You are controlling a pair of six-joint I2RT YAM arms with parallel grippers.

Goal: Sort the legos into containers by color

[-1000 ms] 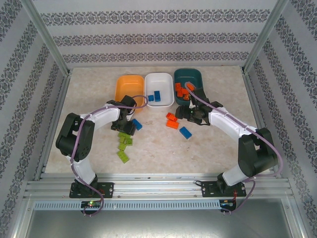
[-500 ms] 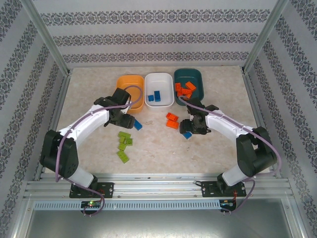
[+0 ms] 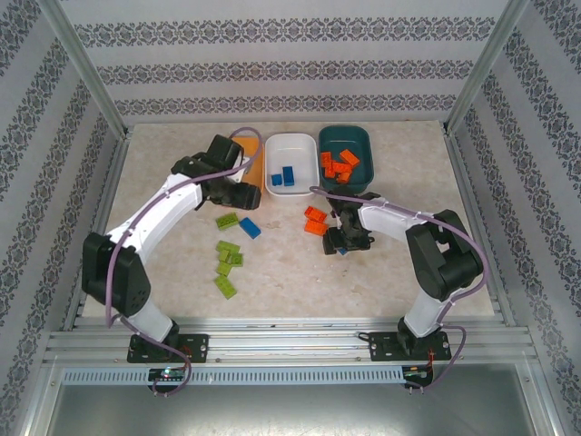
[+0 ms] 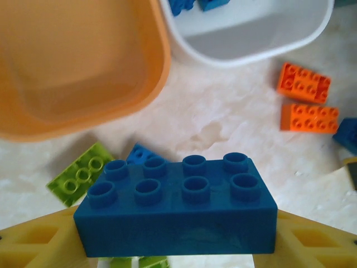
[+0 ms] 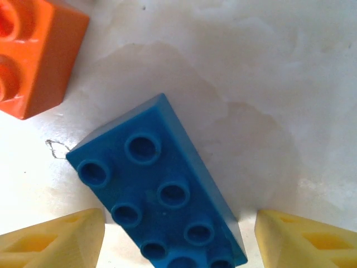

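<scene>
The left arm point(image 3: 163, 213) hides much of the orange tub point(image 3: 257, 173). The left pincer point(image 4: 175, 237) clamps a blue brick point(image 4: 175, 206); the right pincer point(image 5: 179, 223) stands open astride a second blue brick point(image 5: 159, 190).

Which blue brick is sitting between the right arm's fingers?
Find the dark teal tub, rightmost in the row, then come nearer past two orange bricks to the right end effector. The loose blue brick lies flat on the table between its open fingers; its neighbours are orange, and the gripped blue brick is in the left end effector.
</scene>
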